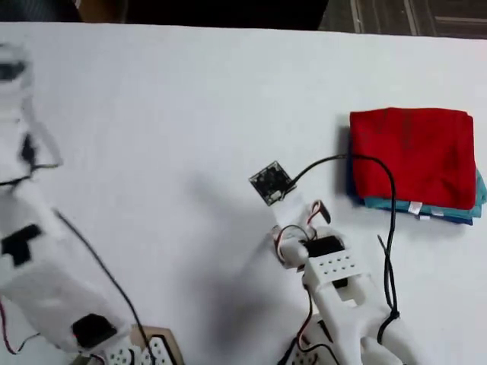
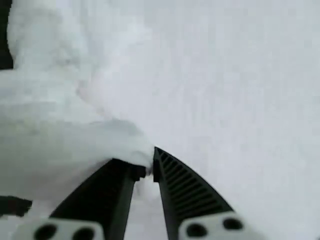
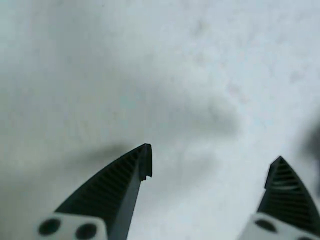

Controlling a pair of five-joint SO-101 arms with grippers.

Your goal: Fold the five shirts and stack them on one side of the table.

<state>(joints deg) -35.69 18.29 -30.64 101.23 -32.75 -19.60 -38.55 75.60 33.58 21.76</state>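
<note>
Folded red cloth shirt point(image 1: 411, 152) tops the teal and blue stack point(image 1: 456, 207) at the white table's point(image 1: 190, 99) right side; small white label point(image 1: 415, 207) illegible. Left gripper point(image 2: 149, 167) is clamped on bunched white fabric point(image 2: 75, 135). Right gripper point(image 3: 212, 167) gapes wide, empty.

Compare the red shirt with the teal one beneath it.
Colour: the red shirt is bright red, the teal shirt blue-green.
Place: the red shirt lies on top of the stack, the teal shirt under it.
Exposure: the red shirt's whole upper face shows, while the teal shirt shows as a narrow strip along the edge nearest the arms.
Both are folded flat in one stack at the side of the table.
</note>
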